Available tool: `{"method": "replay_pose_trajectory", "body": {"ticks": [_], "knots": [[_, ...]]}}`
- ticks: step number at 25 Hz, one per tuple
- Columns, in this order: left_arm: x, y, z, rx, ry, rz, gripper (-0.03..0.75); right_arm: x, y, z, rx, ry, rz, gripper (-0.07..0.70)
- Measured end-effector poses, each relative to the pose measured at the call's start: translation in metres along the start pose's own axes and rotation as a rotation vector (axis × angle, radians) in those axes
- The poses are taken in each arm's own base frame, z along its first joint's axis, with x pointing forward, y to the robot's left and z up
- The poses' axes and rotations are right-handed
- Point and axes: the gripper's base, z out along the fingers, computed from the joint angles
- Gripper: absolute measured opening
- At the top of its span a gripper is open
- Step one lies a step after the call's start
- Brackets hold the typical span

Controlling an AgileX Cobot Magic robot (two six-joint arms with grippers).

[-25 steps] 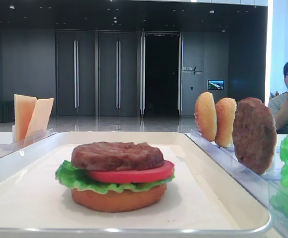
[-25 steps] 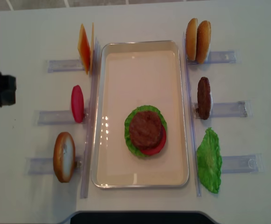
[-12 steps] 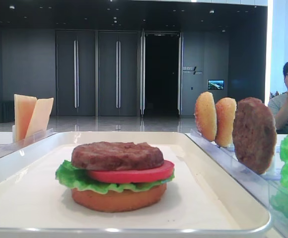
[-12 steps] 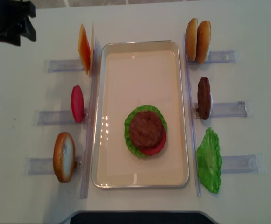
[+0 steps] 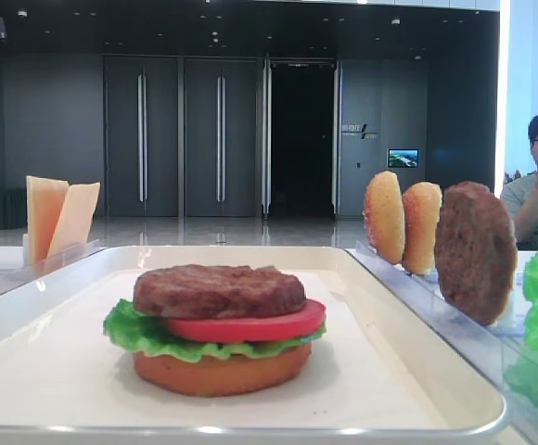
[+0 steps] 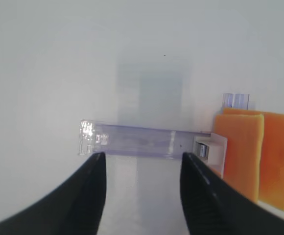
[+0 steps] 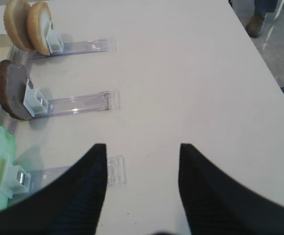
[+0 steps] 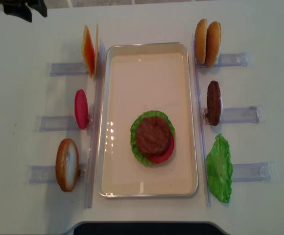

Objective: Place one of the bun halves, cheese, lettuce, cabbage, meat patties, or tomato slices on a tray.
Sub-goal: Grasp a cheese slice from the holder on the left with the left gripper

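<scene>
I have the left gripper (image 6: pixel 142 196) hanging over the bare worktop (image 8: pixel 24 39) at the far left corner, its jaws spread wide with nothing between them. Through its wrist view I look down on the clear rack (image 6: pixel 142 144) that holds the cheese (image 6: pixel 257 156), two orange slices standing on edge at the rack's inner end, to the right of my jaws and not touched by them. In the overhead view the same cheese (image 8: pixel 89 50) stands just beside the tray (image 8: pixel 152 47), at its top left corner.

On the tray sits a stack: a bun half (image 5: pixel 218 371) at the bottom, then lettuce (image 5: pixel 144 334), a tomato slice (image 5: pixel 250 324) and a meat patty (image 5: pixel 218 290) on top. My guess is that cheese is the next piece to go on.

The right gripper (image 7: pixel 142 191) is parked over the worktop on its own side, jaws wide and empty, with the spare patty (image 7: pixel 12 90) and two bun halves (image 7: pixel 29 24) in their racks off to its left.

What worries me:
- The two slices stand face to face (nearly touching), so a wide bite could take both at once.
- The slices look thin and stiff; a pinch off the edge could tip one flat or push the light rack along.
- Setting cheese on the stack off-centre could slide the patty off the glossy tomato.
</scene>
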Motion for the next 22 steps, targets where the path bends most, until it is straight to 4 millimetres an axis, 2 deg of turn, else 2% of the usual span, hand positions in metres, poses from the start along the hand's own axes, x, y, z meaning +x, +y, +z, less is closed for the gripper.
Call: {"method": "replay_pose_trajectory", "body": {"ticks": [4,7,9,15,17,19,22], "knots": [[-0.004,-0.003,0.003,0.004,0.035,0.000,0.378,0.000,0.000,0.000,0.000,0.000,0.000,0.354],[-0.002,-0.017,0.003,0.011,0.054,0.021,0.378,0.000,0.000,0.000,0.000,0.000,0.000,0.354],[0.002,-0.035,0.003,0.016,0.063,0.046,0.379,0.000,0.000,0.000,0.000,0.000,0.000,0.352],[0.024,-0.114,0.014,0.062,0.103,0.149,0.380,0.000,0.000,0.000,0.000,0.000,0.000,0.352],[0.032,-0.133,0.017,0.048,0.110,0.181,0.380,0.000,0.000,0.000,0.000,0.000,0.000,0.352],[0.038,-0.146,0.021,0.017,0.108,0.216,0.380,0.000,0.000,0.000,0.000,0.000,0.000,0.352],[0.041,-0.153,0.023,-0.017,0.094,0.230,0.380,0.000,0.000,0.000,0.000,0.000,0.000,0.352]]}}
